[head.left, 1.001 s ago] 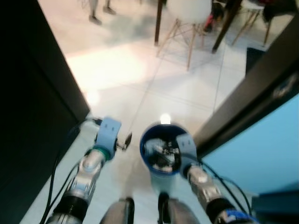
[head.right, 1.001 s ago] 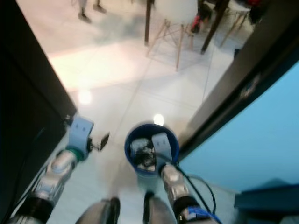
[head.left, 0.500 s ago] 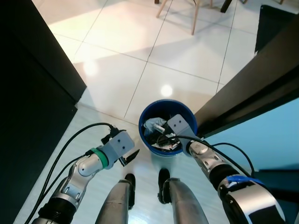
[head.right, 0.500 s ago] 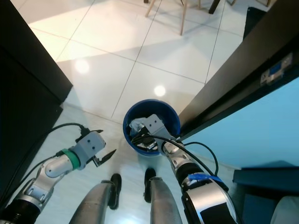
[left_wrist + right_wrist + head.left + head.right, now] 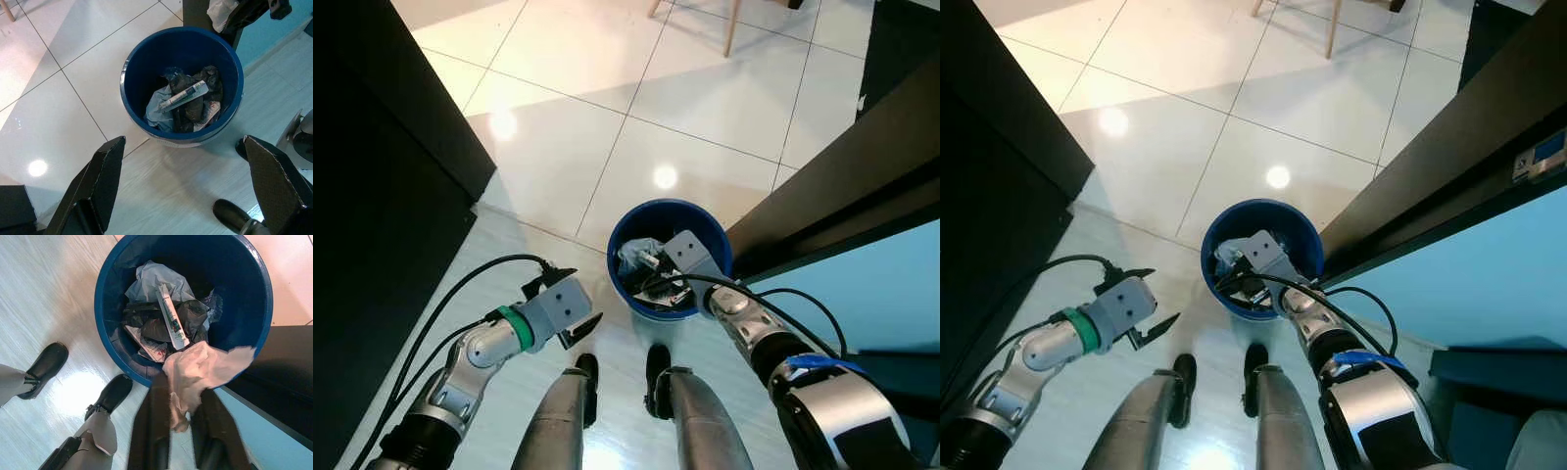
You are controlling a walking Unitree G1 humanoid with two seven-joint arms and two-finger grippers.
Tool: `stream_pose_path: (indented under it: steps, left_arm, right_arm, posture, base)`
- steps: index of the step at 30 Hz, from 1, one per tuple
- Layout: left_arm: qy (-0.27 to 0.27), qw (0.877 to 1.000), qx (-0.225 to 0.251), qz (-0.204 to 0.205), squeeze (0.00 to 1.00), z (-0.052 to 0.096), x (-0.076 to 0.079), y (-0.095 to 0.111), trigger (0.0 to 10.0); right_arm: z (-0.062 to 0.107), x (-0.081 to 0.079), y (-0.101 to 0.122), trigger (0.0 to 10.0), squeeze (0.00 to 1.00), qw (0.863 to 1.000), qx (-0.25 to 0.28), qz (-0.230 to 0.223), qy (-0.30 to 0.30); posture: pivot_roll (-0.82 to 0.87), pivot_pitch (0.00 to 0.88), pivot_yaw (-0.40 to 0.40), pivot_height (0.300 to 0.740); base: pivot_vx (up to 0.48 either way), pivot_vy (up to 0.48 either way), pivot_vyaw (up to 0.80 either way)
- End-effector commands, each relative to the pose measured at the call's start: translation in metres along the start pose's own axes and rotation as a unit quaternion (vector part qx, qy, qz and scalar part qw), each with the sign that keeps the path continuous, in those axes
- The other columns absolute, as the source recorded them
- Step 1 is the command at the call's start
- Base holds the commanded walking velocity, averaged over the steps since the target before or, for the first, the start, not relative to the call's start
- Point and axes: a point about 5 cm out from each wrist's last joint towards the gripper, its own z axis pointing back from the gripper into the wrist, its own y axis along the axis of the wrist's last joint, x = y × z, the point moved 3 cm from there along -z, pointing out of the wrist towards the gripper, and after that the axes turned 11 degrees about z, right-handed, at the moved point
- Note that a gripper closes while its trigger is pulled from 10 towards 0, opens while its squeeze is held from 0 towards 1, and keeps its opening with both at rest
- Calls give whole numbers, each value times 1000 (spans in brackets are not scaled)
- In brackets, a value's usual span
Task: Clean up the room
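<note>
Right gripper is pinched on a crumpled tissue wad, held right over the rim of the blue bin, on its near edge by the dark door frame. Fingers clamp the wad's lower tail; the bulk billows free above them.

We judge the wad featherlight, soft and fully compressible: no slip risk from weight, but it may cling to the finger pads on release. Any grip point works; the bunched middle is better than a loose flap.

Bin already holds a pale crumpled sheet, black plastic scraps and a white tube lying across the top. It looks light itself, so we avoid nudging the rim.

Left gripper hangs beside the bin with fingers spread wide, empty.

Bin sits at the seam where glossy white floor tiles meet pale wood-look flooring. Our feet stand just short of the bin. Dark cabinet stands left of the bin, a turquoise panel right of it. Tight corridor.
</note>
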Motion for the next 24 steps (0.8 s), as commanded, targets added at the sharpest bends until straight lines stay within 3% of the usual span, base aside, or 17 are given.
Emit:
stream_pose_path:
  steps: [1, 2, 15, 16, 17, 18, 24]
  left_arm:
    - [-21, 1000, -11, 0, 0, 3, 13, -8, 10000]
    - [-23, 1000, -14, -1, 0, 4, 12, -8, 10000]
    - [-21, 1000, -15, -3, 0, -4, 6, -6, 10000]
    - [-22, 1000, -15, -3, 0, -5, 6, -6, 10000]
    - [-22, 1000, -15, -3, 0, -5, 6, -6, 10000]
    - [-23, 1000, -14, -4, 0, -5, 6, -5, 10000]
    - [-23, 1000, -14, -3, 0, -5, 7, -5, 10000]
  right_arm:
    - [2, -10, -19, 10000, 1000, 999, -31, -7, 15]
    - [2, -10, -19, 10000, 0, 999, -35, 4, 12]
    - [1, -6, -14, 10000, 0, 999, -34, 13, 10]
    - [1, -6, -13, 10000, 349, 999, -31, 4, 13]
    - [1, -6, -13, 10000, 349, 999, -31, 4, 13]
    - [1, -5, -13, 10000, 1000, 999, -30, -1, 14]
    - [1, -3, -13, 10000, 988, 999, -31, 7, 8]
  posture:
    - [186, 493, 45, 740]
    - [186, 488, 47, 740]
    - [176, 457, 46, 740]
    - [176, 455, 46, 740]
    - [176, 455, 46, 740]
    - [178, 453, 46, 740]
    - [179, 454, 47, 740]
  base:
    - [0, 0, 0]
    - [0, 0, 0]
    - [0, 0, 0]
    - [0, 0, 0]
    - [0, 0, 0]
    - [0, 0, 0]
    - [0, 0, 0]
